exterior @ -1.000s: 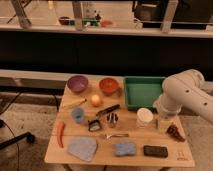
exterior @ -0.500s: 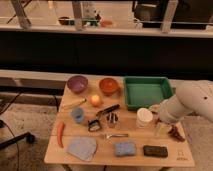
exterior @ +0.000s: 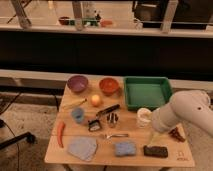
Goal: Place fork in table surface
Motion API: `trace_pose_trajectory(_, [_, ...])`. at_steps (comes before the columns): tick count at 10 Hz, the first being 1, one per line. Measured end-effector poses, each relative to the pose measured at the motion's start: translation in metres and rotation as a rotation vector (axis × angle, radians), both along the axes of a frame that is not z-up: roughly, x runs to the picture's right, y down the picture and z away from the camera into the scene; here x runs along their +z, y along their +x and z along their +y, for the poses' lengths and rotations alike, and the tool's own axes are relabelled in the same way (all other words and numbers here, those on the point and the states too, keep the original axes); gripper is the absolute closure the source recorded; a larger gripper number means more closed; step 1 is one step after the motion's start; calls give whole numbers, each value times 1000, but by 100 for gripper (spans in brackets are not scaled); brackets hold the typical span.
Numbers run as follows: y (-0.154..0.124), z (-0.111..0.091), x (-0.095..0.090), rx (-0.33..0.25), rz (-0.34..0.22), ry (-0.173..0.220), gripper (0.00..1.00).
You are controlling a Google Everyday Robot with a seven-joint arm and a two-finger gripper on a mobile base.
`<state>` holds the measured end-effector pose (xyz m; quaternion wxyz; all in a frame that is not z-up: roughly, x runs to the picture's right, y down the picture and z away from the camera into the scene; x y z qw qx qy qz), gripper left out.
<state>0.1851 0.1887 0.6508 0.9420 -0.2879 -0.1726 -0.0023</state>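
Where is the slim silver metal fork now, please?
In the camera view, the fork lies front-centre on the tan wooden tabletop, between the small metal cup and the blue sponge; the end effector hangs right of it.

End effector (exterior: 156, 136) well above table surface (exterior: 103, 154), right of fork (exterior: 116, 135)

The arm (exterior: 189, 112) is cut off by the right edge, so we do not see its base. It covers most of the gripper (exterior: 156, 136), which hangs well above the table surface (exterior: 100, 156), between a white cup (exterior: 144, 117) and a dark block (exterior: 155, 151). A reddish thing (exterior: 177, 134) is half hidden behind the arm. The fork (exterior: 116, 135) is too small for us to count its tines.
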Motion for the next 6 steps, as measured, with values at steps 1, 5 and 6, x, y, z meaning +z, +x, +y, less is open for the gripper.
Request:
trace_pose_trajectory(1, [-8, 6, 3, -15, -8, 1, 20])
trace_pose_trajectory(5, [-14, 7, 5, -22, -13, 1, 20])
trace_pose_trajectory(6, [-14, 7, 5, -22, -13, 1, 20])
